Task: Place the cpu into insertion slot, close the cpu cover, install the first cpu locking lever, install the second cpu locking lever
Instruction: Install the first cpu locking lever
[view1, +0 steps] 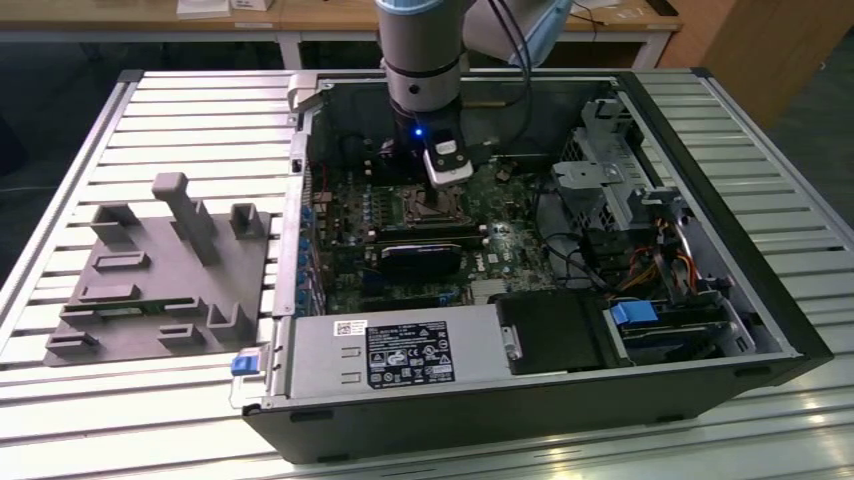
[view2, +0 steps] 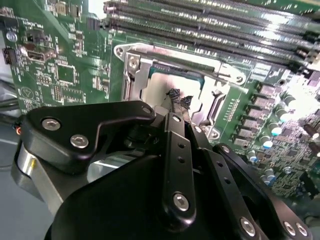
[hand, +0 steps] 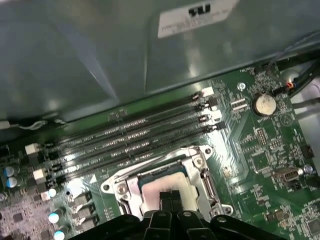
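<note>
The cpu (hand: 150, 190) (view2: 157, 87), a dull silver square, lies in the insertion slot (view1: 427, 210) on the green motherboard inside the open computer case. The silvery cpu cover (hand: 127, 190) (view2: 131, 67) appears to lie flat around the chip, framing it. A thin locking lever (view2: 220, 75) runs along one side of the socket. My gripper (hand: 170, 199) (view2: 180, 97) (view1: 441, 190) hangs straight over the chip. Its two black fingertips are shut together with nothing between them, just above or touching the chip's top.
Long black memory slots (hand: 125, 140) (view2: 210, 20) run beside the socket. A black heatsink block (view1: 420, 255), the power supply (view1: 400, 350) and drive bays (view1: 667, 320) crowd the case. A grey fixture (view1: 160, 270) stands on the slatted table at the exterior view's left.
</note>
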